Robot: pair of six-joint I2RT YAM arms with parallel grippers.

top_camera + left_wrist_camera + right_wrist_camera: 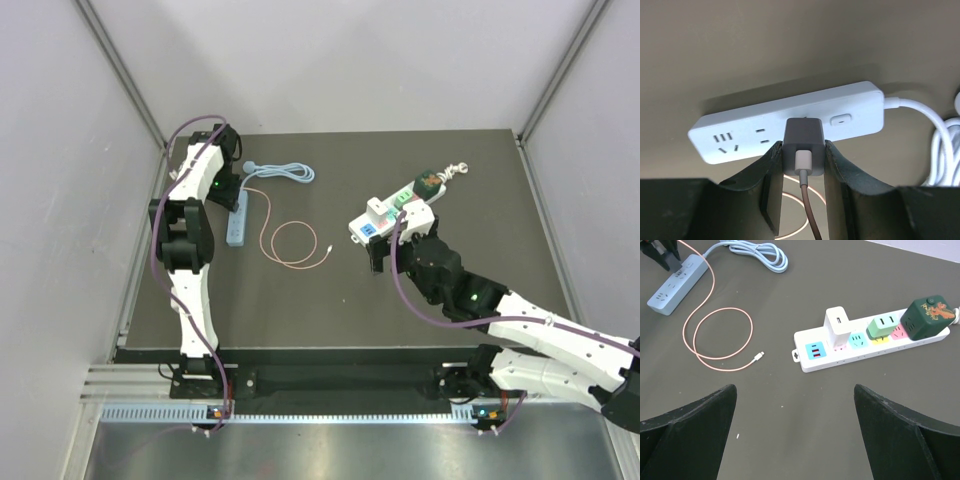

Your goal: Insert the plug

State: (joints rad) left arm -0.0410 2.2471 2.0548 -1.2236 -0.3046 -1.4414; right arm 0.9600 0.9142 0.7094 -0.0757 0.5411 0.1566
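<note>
A grey plug (pixel 803 142) with a pink cable (pixel 810 210) in its back sits between my left gripper's (pixel 803 151) fingers, which are shut on its sides. The plug's front rests against the face of the pale power strip (pixel 855 106), between a socket and the switch; its prongs are hidden. From above, the left gripper (pixel 228 190) is at the far end of that strip (pixel 238 225). My right gripper (pixel 794 390) hangs open over bare table, short of a white multi-coloured strip (pixel 865 347).
The pink cable (pixel 290 245) loops on the mat right of the pale strip, its free end loose. The strip's own pale cord (pixel 285 172) is coiled at the back. The multi-coloured strip (pixel 395 212) carries a white charger, a green adapter and a dark green cube.
</note>
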